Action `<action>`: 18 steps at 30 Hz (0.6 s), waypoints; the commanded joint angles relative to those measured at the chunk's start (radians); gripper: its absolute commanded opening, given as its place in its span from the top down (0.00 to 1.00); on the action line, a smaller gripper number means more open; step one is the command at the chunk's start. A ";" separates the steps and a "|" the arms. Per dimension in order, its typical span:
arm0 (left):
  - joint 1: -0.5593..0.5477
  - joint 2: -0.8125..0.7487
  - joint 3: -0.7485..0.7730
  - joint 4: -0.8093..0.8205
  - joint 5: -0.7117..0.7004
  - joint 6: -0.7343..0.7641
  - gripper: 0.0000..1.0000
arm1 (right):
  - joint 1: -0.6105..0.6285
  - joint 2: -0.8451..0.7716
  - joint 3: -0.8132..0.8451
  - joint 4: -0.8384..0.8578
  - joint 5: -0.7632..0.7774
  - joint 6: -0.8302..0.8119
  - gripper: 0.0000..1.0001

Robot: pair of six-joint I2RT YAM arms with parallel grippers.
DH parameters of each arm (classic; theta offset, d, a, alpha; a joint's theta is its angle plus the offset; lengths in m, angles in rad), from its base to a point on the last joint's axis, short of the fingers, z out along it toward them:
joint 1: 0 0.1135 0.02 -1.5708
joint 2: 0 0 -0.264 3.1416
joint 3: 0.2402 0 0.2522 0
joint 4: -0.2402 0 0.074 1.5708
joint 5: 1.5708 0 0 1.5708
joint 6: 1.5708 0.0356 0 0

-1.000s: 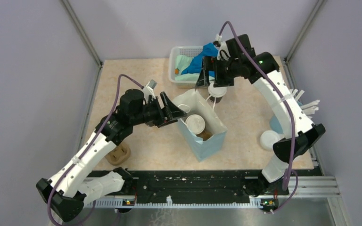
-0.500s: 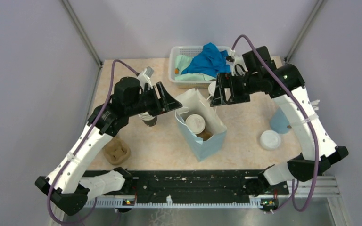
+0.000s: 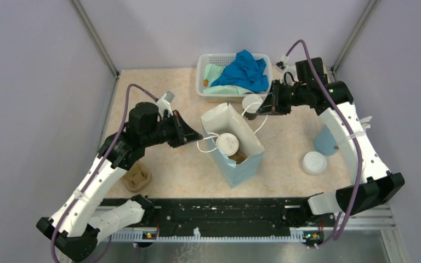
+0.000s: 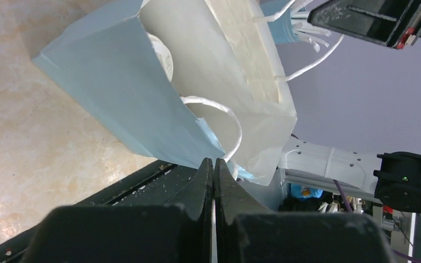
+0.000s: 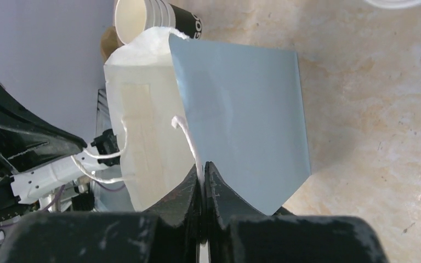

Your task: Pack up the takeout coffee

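I have left jaws clenched on the bag's [image 3: 245, 167] nine-o'clock handle [image 4: 238, 127], right jaws on its one-o'clock handle [image 5: 188, 139]; lidded cup [image 3: 227, 143] inside.

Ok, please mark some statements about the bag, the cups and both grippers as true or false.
1. A lidded cup stands inside the blue bag. True.
2. The cup beside the basket carries a lid. False: it is open.
3. The right gripper is shut on a white bag handle. True.
4. The loose lid lies in the brown tray. False: it lies on the table.
5. The left gripper stands wide open. False: it is shut on the other handle.
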 commanded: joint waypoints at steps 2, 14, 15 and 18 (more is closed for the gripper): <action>0.001 -0.087 -0.069 0.008 0.002 -0.048 1.00 | -0.008 0.053 -0.028 0.133 -0.031 -0.053 1.00; -0.083 -0.078 -0.178 0.109 0.015 -0.154 1.00 | -0.009 0.233 -0.017 0.349 -0.192 0.001 1.00; -0.091 -0.063 -0.177 0.114 0.013 -0.154 1.00 | -0.009 0.251 -0.012 0.364 -0.209 0.010 1.00; -0.136 -0.033 -0.176 0.128 -0.003 -0.156 1.00 | 0.007 0.296 0.000 0.408 -0.246 0.048 1.00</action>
